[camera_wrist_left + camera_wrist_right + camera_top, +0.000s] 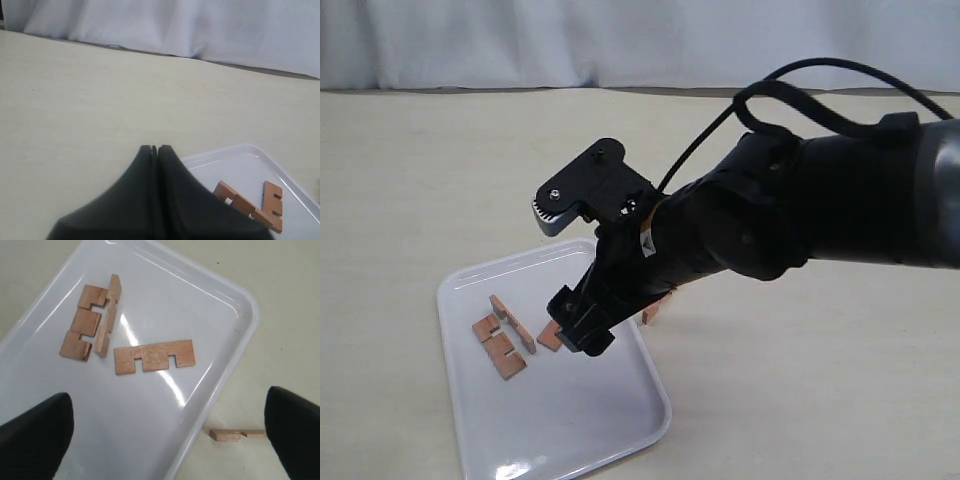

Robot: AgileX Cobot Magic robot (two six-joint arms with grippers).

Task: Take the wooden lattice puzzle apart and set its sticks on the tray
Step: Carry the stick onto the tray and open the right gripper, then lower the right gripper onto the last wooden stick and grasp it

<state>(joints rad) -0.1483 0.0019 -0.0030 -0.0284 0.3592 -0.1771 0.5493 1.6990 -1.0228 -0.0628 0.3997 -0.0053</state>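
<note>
Over the tray (165, 305), the right claw (165, 435) hangs wide open, empty; three sticks (153, 356) lie inside. A fourth stick (231, 434) lies on the table (285, 315) beside the rim, probably the next pickup. The left claw (154, 150) is closed, empty.

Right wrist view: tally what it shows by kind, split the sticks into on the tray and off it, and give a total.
Sticks on the tray: 3
Loose stick on the table beside the tray: 1
Trays: 1
Total: 5
</note>
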